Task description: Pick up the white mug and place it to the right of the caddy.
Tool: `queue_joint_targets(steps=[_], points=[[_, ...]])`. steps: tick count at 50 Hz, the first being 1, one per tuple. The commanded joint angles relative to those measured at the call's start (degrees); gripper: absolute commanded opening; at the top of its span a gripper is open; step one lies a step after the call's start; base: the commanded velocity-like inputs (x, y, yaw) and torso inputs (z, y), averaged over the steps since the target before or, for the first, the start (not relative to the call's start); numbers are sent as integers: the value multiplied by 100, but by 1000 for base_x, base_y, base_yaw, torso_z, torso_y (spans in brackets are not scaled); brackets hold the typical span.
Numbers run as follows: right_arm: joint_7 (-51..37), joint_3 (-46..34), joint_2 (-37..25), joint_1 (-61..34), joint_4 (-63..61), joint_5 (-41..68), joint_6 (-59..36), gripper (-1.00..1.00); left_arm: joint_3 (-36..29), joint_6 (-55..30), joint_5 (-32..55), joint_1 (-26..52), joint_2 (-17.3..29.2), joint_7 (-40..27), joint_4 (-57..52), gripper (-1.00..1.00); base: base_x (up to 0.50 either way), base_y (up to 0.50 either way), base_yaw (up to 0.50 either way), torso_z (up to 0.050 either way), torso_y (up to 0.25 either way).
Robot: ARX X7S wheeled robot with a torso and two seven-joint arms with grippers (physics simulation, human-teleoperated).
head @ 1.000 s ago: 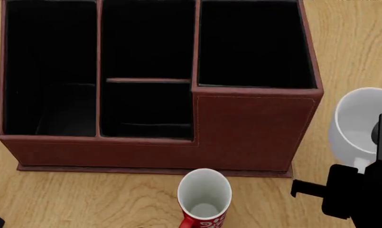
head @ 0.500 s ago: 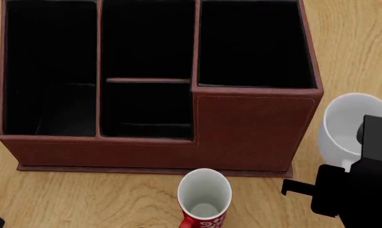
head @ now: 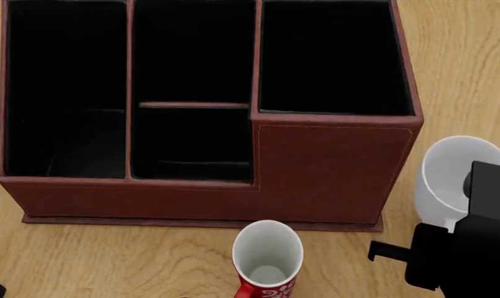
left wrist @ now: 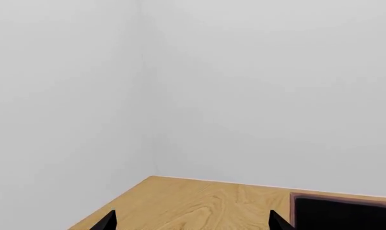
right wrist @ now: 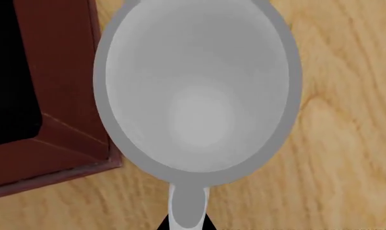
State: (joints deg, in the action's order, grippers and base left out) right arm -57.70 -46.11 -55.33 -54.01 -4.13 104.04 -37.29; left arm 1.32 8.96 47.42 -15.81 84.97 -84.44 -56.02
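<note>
From the head camera we see the white mug (head: 448,180) at the right of the caddy (head: 316,174), near the box's front right corner, mouth up, with the black bulk of the right arm covering part of its rim and side. We cannot tell from this view whether the mug rests on the wooden counter (head: 457,74) or hangs just above it. The right wrist camera looks straight down into the mug (right wrist: 199,96): its white handle (right wrist: 187,211) points toward the camera, and two dark tips of the right claw (right wrist: 186,223) show on either side of the handle at the frame's edge, closed onto it (only the very tips are visible). In that same view the caddy's corner (right wrist: 58,96) lies close beside the mug wall, and whether they touch we cannot tell.

A red mug (head: 268,257) with a white interior stands upright on the counter just in front of the caddy's front wall.

The left wrist camera shows mostly pale wall, a strip of counter (left wrist: 193,201) and a dark-lined corner of the caddy (left wrist: 343,211). Two black tips of the left claw (left wrist: 193,221) sit well apart, with nothing between them.
</note>
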Motion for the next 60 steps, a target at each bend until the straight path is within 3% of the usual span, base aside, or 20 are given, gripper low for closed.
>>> queue_joint_targets(steps=[1,55,56,60], points=[[148,0,74,5,175,-208,-31,-100,-388,-378,102,665,-311,227,-25,100,0,0,0,0,0],[518,-66,250,252,625,-324,122,-100,-518,-831,183,1081,-703,474,-54,100,2,0,2,0,-3],[493,-64,246,260,588,-307,122,100,-498,-811,178,1048,-697,473,-54,100,0,0,3,0,0],[485,-44,233,266,547,-270,128,100,-509,-822,160,1047,-729,492,-49,100,0,0,0,0,-2]])
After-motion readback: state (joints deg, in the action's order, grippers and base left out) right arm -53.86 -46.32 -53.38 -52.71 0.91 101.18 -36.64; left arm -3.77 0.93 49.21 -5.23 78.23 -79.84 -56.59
